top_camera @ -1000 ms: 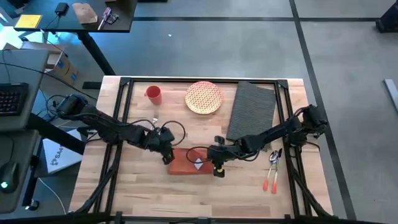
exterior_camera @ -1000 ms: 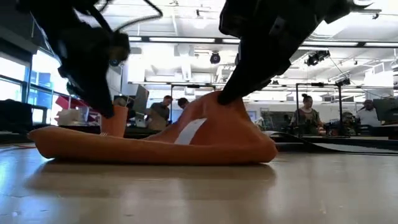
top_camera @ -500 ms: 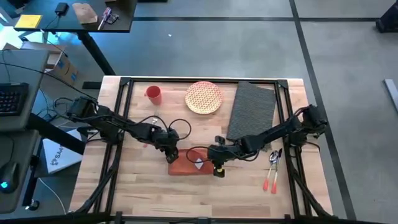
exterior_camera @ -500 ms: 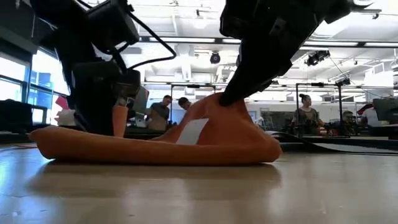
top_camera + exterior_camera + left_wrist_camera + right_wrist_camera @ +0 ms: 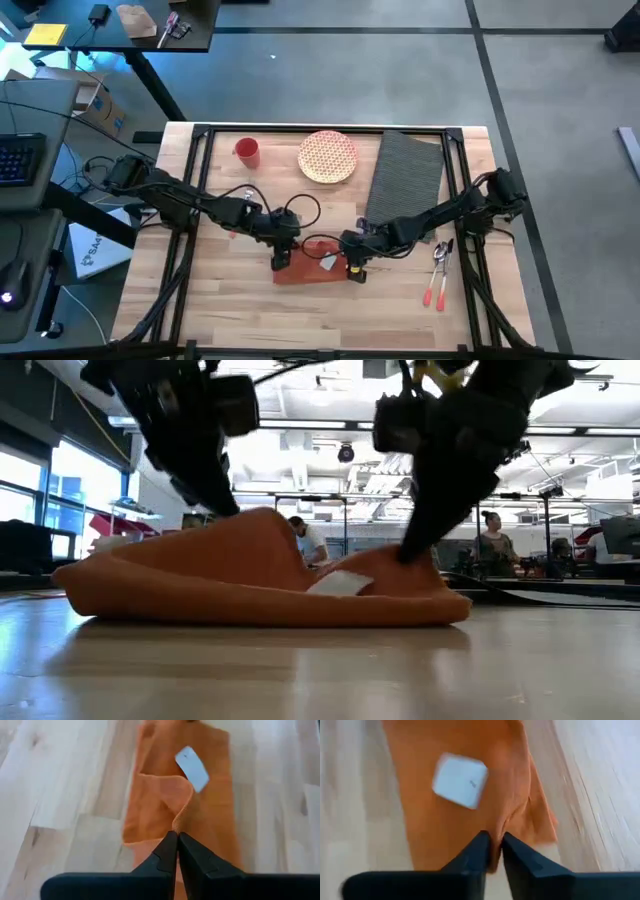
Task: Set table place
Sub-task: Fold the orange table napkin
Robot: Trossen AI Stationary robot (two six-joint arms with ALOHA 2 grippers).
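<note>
Two grippers, left [image 5: 177,836] and right [image 5: 492,841], pinch rust-orange cloth napkin [image 5: 312,262] mid-table. Your dark grey ribbed woven placemat [image 5: 405,178] sits far right, unset; plate, cup, cutlery remain.

We see the napkin [image 5: 312,262] lying near the middle of the table [image 5: 230,310], toward its front edge. The left gripper [image 5: 282,256] sits on the napkin's left end and the right gripper [image 5: 352,266] on its right end, each pinching a fold. Behind the napkin, along the far edge, the cup [image 5: 247,152] stands left of the plate [image 5: 327,156], and the placemat [image 5: 405,178] lies right of the plate. The spoon and knife lie right of the napkin, in front of the placemat.
</note>
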